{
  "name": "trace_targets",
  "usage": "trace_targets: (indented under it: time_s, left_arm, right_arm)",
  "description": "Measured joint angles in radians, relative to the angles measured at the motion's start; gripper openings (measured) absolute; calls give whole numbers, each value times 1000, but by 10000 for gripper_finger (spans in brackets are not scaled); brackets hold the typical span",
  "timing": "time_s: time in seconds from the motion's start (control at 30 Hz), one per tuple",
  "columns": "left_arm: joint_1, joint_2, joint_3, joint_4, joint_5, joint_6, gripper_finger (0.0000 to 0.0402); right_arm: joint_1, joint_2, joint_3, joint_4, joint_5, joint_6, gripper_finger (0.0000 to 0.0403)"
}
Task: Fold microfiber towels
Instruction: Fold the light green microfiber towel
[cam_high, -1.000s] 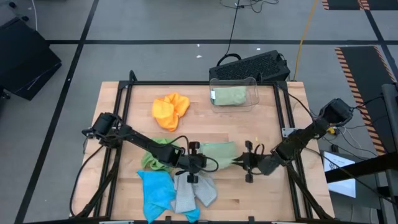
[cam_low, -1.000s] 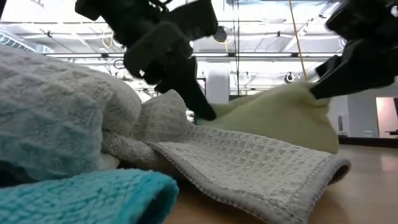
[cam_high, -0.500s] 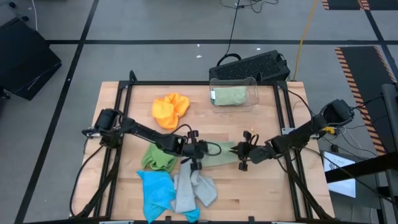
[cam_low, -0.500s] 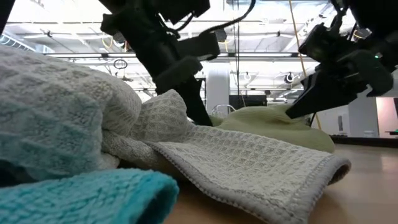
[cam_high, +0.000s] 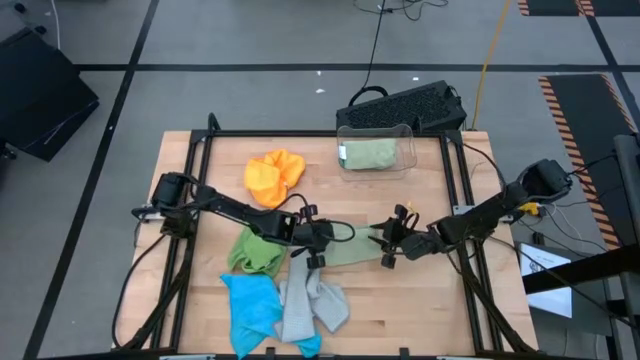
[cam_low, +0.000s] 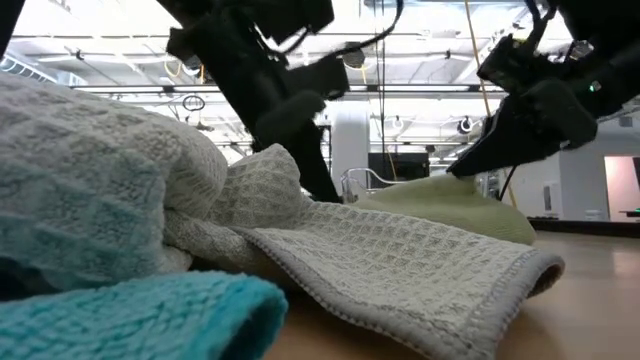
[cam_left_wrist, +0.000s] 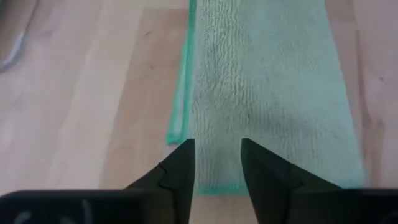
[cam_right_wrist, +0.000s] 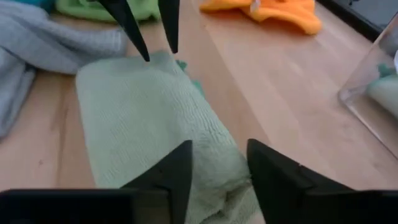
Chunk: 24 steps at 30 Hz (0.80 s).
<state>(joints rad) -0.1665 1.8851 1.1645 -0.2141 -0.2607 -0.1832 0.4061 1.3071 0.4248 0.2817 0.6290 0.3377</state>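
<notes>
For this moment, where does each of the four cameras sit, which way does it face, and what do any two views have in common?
High view: overhead, straight down on the table; both arms, left gripper, right gripper.
Low view: table height, level across grey towel into the room; both arms from below.
Left wrist view: on the left arm, down on the pale green towel; own open fingers.
Right wrist view: on the right arm, toward the pale green towel; own open fingers.
Shared: all four show the pale green towel.
</notes>
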Motion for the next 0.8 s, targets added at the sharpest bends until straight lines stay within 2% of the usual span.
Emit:
trace_targets:
  time_s: [0.13,0.23,0.4,0.67,0.8]
  left_arm:
    - [-1,-77,0,-32,-32,-27,142]
    - [-12,-108,1,59,-51,-34,142]
    - [-43,-51,4,253,-24,48,143]
    - [-31,78,2,274,-55,16,143]
    - [-22,101,0,275,-45,35,143]
  right_arm:
    - [0,-72,0,3,-1,-13,175]
    - [0,-101,0,54,-30,-74,171]
    - [-1,-18,0,220,-119,-191,121]
    - [-40,197,-2,333,-136,-227,20]
    - [-73,286,-20,462,-140,-224,4]
